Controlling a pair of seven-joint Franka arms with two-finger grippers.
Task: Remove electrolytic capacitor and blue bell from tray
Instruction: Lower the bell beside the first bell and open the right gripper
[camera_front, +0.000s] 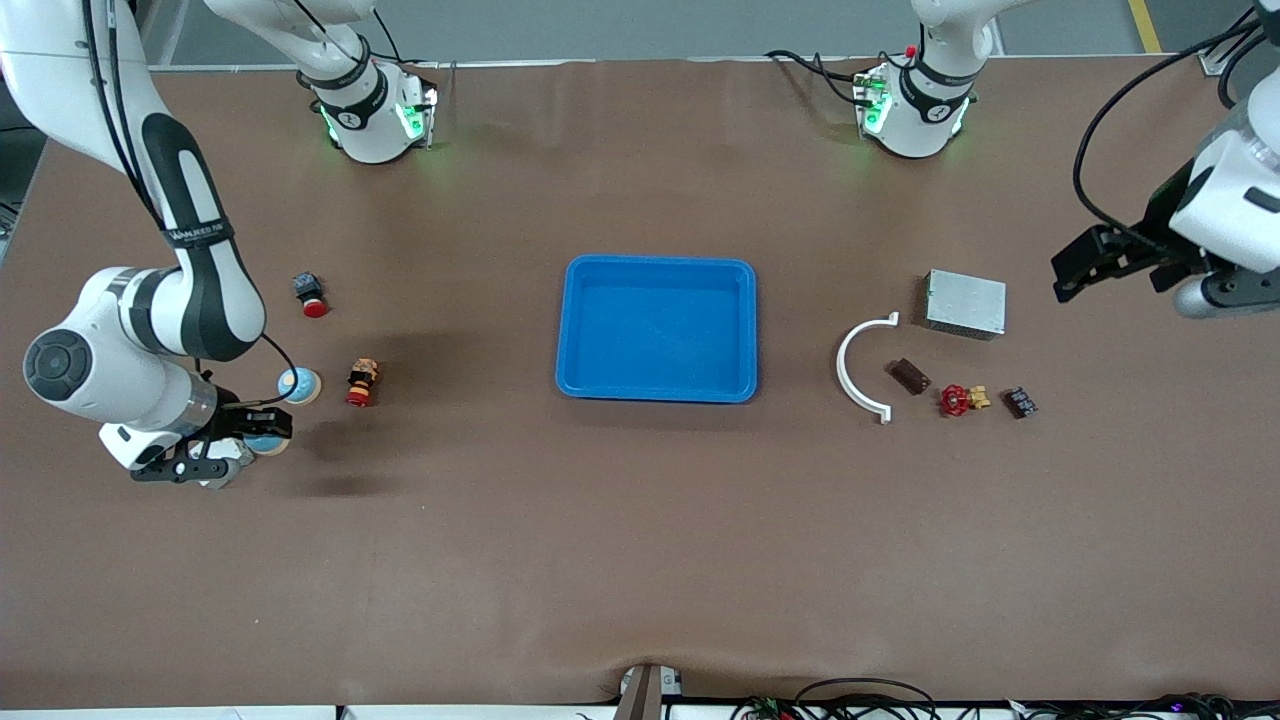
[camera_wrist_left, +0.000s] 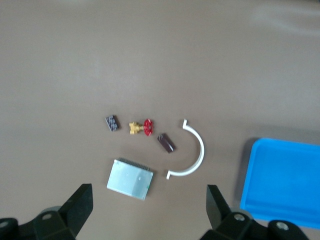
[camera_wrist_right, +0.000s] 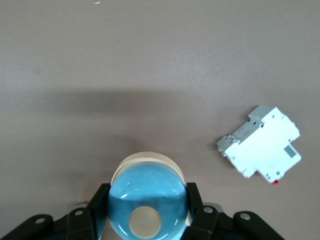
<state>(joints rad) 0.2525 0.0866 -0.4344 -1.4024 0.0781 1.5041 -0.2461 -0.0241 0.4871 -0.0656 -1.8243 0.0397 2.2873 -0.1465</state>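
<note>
We see the right tool (camera_wrist_right: 147, 212) clamped on the blue bell (camera_wrist_right: 146, 202) above the counter's (camera_front: 640, 520) right-arm end, the left tool (camera_wrist_left: 150, 207) moving, fingers spread, over the grey box (camera_wrist_left: 130, 178).

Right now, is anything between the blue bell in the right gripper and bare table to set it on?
Nothing visible. The right gripper is shut on the blue bell over bare table at the right arm's end; the white breaker lies apart. The left gripper is moving, open, high above the table.
</note>
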